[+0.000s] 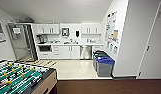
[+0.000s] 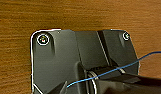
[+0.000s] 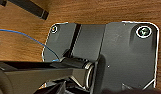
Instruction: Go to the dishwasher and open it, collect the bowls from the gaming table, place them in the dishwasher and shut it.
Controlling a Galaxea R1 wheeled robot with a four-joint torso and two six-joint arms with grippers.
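Head view: dishwasher (image 1: 85, 52) across open floor (image 1: 73, 68), bins (image 1: 103, 63) beside.

Left wrist camera: robot plate over a wood-grain floor.

The brown wood-grain floor (image 2: 78, 15) spans the area behind the robot's hardware, its grain running lengthwise across the picture. A wide dark plate (image 2: 58, 60) of the robot sits in front of it, with pale, rounded edges. Two round fittings occupy its corners: one ringed fitting (image 2: 43, 39) with a light centre, and a smaller fitting (image 2: 126, 36) at the opposite corner. A jointed bar (image 2: 116, 83) with a ringed cylindrical joint lies against the plate. A thin blue cable (image 2: 113, 70) crosses the bar and plate in a shallow curve.
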